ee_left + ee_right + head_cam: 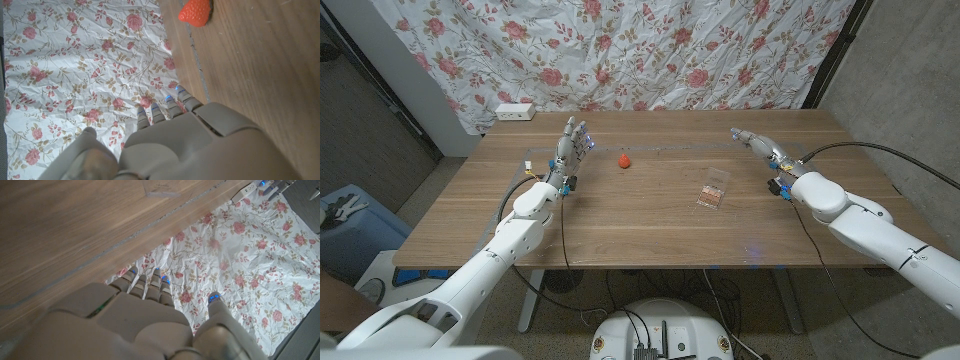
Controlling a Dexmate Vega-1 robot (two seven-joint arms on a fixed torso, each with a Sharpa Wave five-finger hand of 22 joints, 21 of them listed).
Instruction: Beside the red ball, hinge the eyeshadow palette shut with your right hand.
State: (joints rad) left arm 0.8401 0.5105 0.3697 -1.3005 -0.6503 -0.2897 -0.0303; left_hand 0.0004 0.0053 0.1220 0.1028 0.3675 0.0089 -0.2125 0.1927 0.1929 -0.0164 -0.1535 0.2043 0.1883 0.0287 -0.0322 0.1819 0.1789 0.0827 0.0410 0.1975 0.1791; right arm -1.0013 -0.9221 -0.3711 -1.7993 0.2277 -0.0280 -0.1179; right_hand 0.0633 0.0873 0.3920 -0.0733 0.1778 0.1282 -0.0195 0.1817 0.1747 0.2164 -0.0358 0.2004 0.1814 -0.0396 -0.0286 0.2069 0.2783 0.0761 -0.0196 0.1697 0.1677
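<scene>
The clear eyeshadow palette [713,189] lies open and flat on the table, at about four o'clock from the small red ball [625,160], well apart.

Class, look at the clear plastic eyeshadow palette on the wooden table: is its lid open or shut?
Open: the clear plastic eyeshadow palette lies spread in two flat halves, the transparent lid folded back beyond the pinkish pans.
</scene>
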